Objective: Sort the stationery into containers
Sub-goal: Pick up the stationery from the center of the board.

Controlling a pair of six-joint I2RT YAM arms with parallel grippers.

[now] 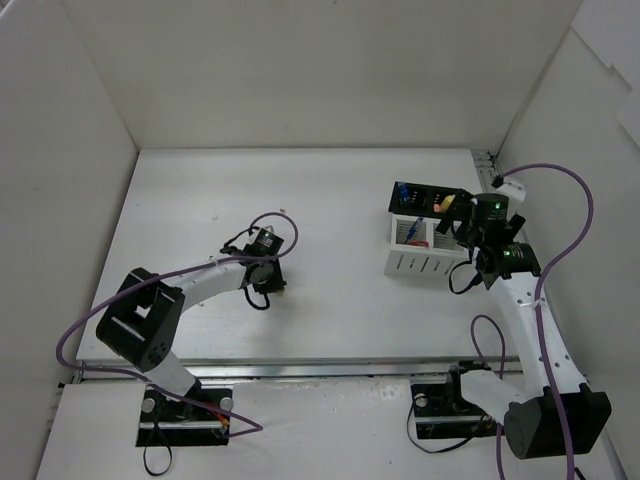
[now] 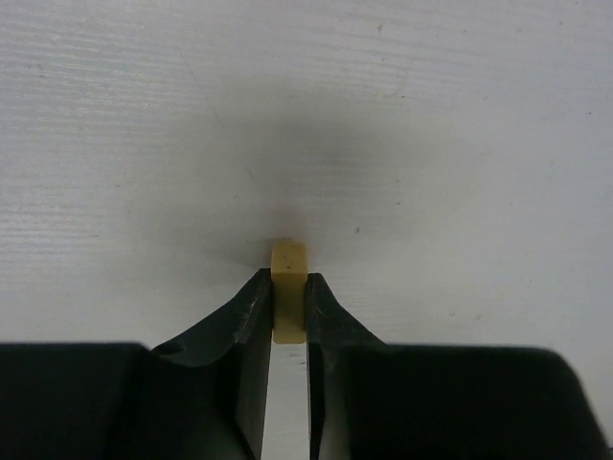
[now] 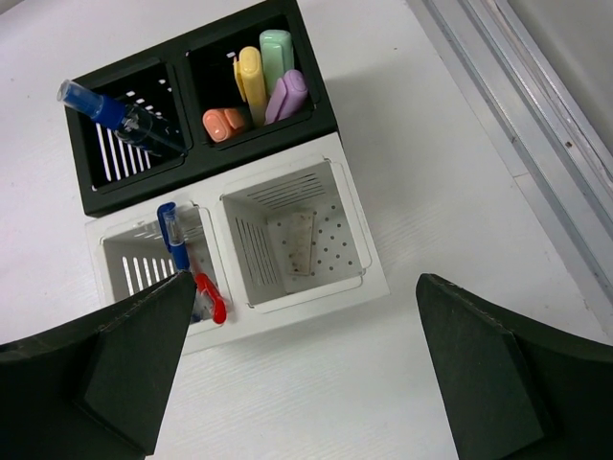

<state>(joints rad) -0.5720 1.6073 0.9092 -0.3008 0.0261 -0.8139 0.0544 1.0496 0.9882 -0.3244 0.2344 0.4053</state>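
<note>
My left gripper (image 2: pixel 288 297) is shut on a tiny beige eraser (image 2: pixel 288 261), close to the white table, left of centre in the top view (image 1: pixel 268 286). My right gripper (image 3: pixel 306 321) is open and empty, hovering above the white box (image 3: pixel 374 287). The gripper (image 1: pixel 472 228) and the white box (image 1: pixel 425 262) also show in the top view. The white box's right compartment holds a beige eraser (image 3: pixel 301 241). Its left compartment holds blue-and-red pens (image 3: pixel 178 244). The joined black box (image 3: pixel 206 165) holds a clear blue-capped pen (image 3: pixel 120 115) on the left. On the right it holds orange (image 3: pixel 223 123), yellow (image 3: pixel 253 84), green (image 3: pixel 277 50) and pink-purple (image 3: pixel 287 96) markers.
White walls enclose the table on the left, back and right. A metal rail (image 3: pixel 536 125) runs along the table's right edge, close to the boxes. A purple cable (image 1: pixel 560 190) loops beside the right arm.
</note>
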